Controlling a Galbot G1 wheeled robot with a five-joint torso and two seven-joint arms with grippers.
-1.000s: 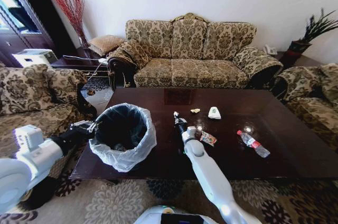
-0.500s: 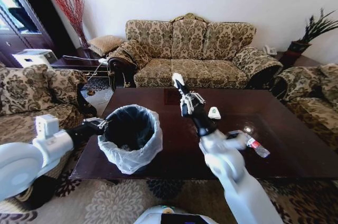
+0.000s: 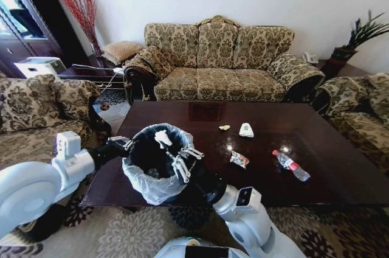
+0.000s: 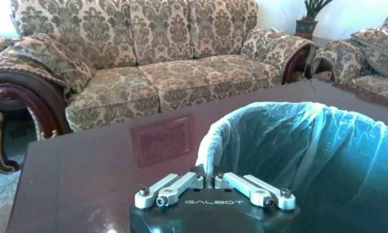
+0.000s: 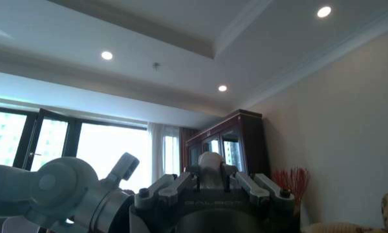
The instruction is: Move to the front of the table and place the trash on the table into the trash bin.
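The left end effector (image 3: 124, 143) is clenched on the rim of the trash bin (image 3: 153, 179), holding it at the tabletop's (image 3: 340, 185) near-left corner. Over its dark mouth hangs the right end effector (image 3: 161, 138), letting go of a pale scrap (image 5: 209, 167) — crumpled paper, probably. Wrapper (image 3: 239, 159), packet (image 3: 246, 129) and bottle (image 3: 291, 165) lie farther right.

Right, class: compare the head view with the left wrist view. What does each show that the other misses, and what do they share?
Head view, not the left wrist view: the right gripper above the trash bin, letting go of a white scrap; a bottle, colourful wrapper and white packet lying on the table. Left wrist view, not the head view: close up, the left gripper pinching the bag at the trash bin's rim. Both: trash bin, table, and the sofa behind.
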